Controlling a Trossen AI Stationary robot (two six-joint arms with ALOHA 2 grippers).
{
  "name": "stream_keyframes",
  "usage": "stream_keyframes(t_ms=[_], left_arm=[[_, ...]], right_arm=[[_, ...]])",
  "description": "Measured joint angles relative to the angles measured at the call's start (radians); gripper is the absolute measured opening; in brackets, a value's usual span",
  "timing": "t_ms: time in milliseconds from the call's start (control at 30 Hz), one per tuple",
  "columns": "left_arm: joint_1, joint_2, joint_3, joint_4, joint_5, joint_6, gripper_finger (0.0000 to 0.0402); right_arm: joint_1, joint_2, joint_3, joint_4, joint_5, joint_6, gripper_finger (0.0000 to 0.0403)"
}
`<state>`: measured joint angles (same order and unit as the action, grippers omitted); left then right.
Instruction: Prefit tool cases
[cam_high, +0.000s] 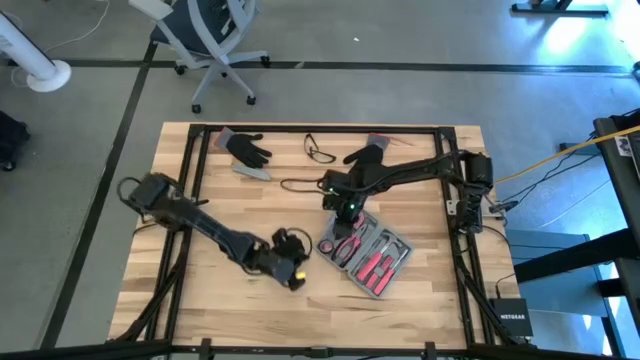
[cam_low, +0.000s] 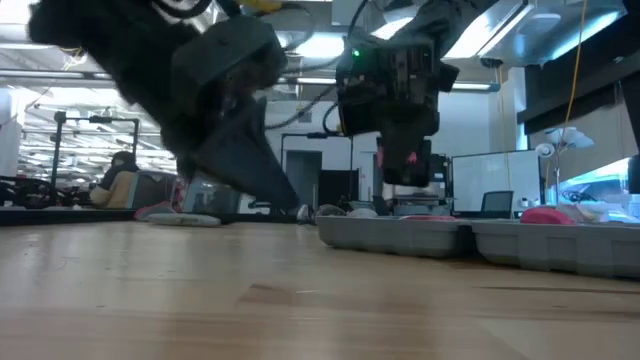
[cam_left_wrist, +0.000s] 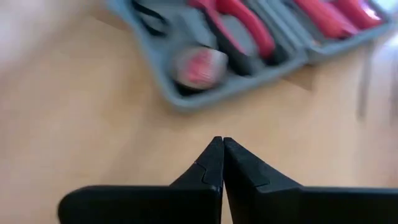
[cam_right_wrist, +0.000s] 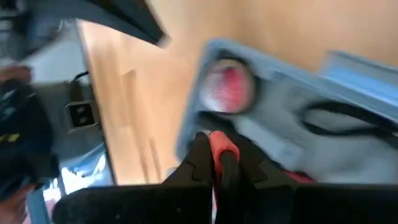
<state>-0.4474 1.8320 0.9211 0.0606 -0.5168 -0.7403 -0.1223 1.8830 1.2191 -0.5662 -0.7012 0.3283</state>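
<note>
A: Blue-grey plastic, that's the tool case (cam_high: 366, 254), lying open on the wooden bench (cam_high: 240, 300) toward the right arm's side, with red-handled tools (cam_high: 372, 264) sitting in its moulded recesses.

B: And the right gripper (cam_right_wrist: 216, 163)?

A: It's over the case's far-left end. In its own wrist view the fingers are clenched on something slim and red at the case's edge. It looks like a tool handle, though I can't tell which tool. A round red-and-grey piece (cam_right_wrist: 225, 86) sits in the recess just beside it.

B: The left gripper (cam_left_wrist: 222, 163)?

A: Fingers pressed together, grasping nothing, hovering over bare bench just beside the case's left corner.

B: So how should this step go?

A: My judgement: the right arm is seating or adjusting a tool in its recess. It should line the handle up with the moulded shape before pressing, and push straight down, not sideways, since the case is light and could skate across the wood. The left arm is near enough to brace the case's edge if it slides.

B: Anything in the way?

A: The black gloves (cam_high: 247, 148) and the safety glasses (cam_high: 319, 150) lie well apart at the bench's far side, so no.
</note>
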Motion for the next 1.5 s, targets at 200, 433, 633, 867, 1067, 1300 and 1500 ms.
stream_keyframes(t_ms=[200,433,633,867,1067,1300,1500], left_arm=[[0.099,-0.208,-0.052,-0.156,-0.003,0.067,0.0000],[0.192,-0.343,-0.052,-0.295,-0.053,0.108,0.0000],[0.266,-0.341,-0.052,-0.298,0.019,0.126,0.0000],[0.372,-0.358,-0.051,-0.268,0.132,0.225,0.0000],[0.475,-0.360,-0.050,-0.188,0.307,0.358,0.0000],[0.546,-0.360,-0.050,-0.183,0.444,0.412,0.0000],[0.568,-0.361,-0.050,-0.182,0.448,0.377,0.0000]], right_arm=[[-0.011,-0.068,-0.154,0.244,0.063,0.162,0.0011],[-0.008,-0.183,-0.400,0.715,0.167,0.454,0.0011],[-0.001,-0.181,-0.422,0.717,0.200,0.462,0.0011],[0.005,-0.180,-0.423,0.691,0.221,0.497,0.0032],[0.018,-0.180,-0.422,0.695,0.311,0.604,0.0062],[0.061,-0.180,-0.422,0.683,0.354,0.674,0.0039],[0.080,-0.180,-0.422,0.667,0.378,0.694,0.0038]])
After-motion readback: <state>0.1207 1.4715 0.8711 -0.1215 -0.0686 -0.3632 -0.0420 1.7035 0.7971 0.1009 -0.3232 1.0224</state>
